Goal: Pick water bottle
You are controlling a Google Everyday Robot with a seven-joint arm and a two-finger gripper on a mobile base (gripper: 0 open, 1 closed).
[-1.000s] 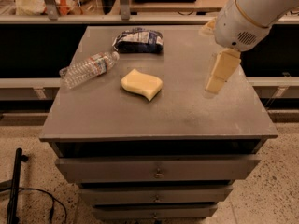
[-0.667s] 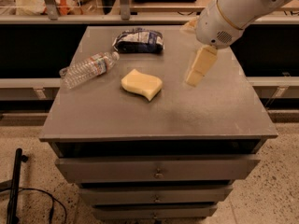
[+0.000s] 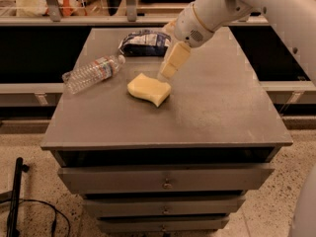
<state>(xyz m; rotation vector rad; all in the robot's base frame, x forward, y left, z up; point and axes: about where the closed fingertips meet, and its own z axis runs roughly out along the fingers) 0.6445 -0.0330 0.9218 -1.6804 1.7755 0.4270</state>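
The water bottle [image 3: 93,73] lies on its side at the left edge of the grey cabinet top [image 3: 217,107]. It is clear and ribbed, with a white cap pointing toward the back right and a red-white-blue label band. My gripper [image 3: 172,63] hangs from the white arm that reaches in from the upper right. It hovers over the middle of the top, just above and behind the pale yellow sponge [image 3: 149,89], well to the right of the bottle. Nothing is in it.
A dark blue-white snack bag [image 3: 144,42] lies at the back, behind the gripper. The cabinet has drawers [image 3: 167,179] below. A shelf rail [image 3: 74,19] runs behind the cabinet. A black cable [image 3: 29,206] lies on the floor at left.
My arm has swung left from the right side of the cabinet top to the middle, and the gripper now hangs near the sponge. The bottle, sponge and bag have not moved.
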